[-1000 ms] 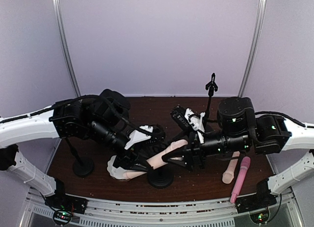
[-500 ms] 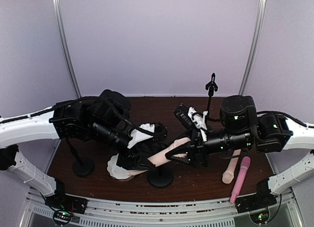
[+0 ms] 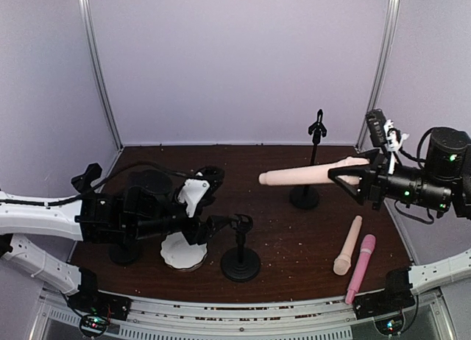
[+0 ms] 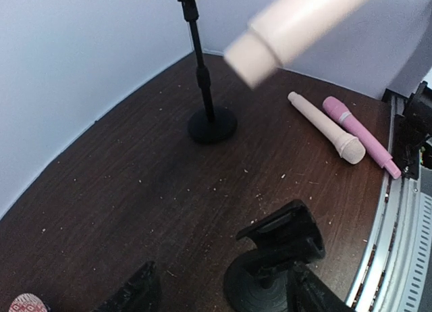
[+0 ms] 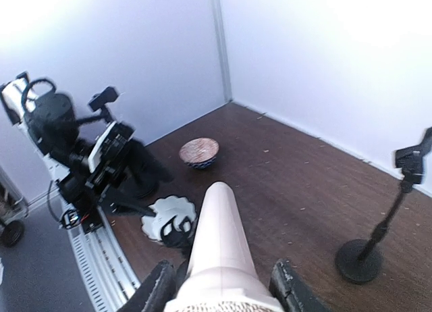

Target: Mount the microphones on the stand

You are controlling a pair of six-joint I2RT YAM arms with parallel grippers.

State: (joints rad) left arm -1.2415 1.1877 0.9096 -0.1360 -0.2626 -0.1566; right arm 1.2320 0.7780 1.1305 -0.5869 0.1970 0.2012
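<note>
My right gripper point(image 3: 355, 176) is shut on the wide head of a cream microphone point(image 3: 305, 175) and holds it level, high above the table, handle end pointing left. In the right wrist view the microphone point(image 5: 219, 238) runs out from between the fingers point(image 5: 156, 293). My left gripper point(image 3: 221, 226) is open and well above the table, beside the clip of the short stand point(image 3: 241, 260); that clip point(image 4: 285, 234) sits just inside the right finger point(image 4: 312, 295). A tall stand point(image 3: 316, 134) rises at the back. A second cream microphone point(image 3: 347, 244) and a pink microphone point(image 3: 360, 266) lie at the right front.
A white scalloped plate point(image 3: 182, 253) lies under my left arm. A patterned bowl point(image 5: 200, 152) sits further left. A third black stand base point(image 3: 125, 252) shows partly behind the left arm. The rail point(image 3: 221, 318) runs along the near edge.
The left gripper has opened, let go of the cream microphone and drawn back left. The right gripper has carried the microphone up and far to the right.
</note>
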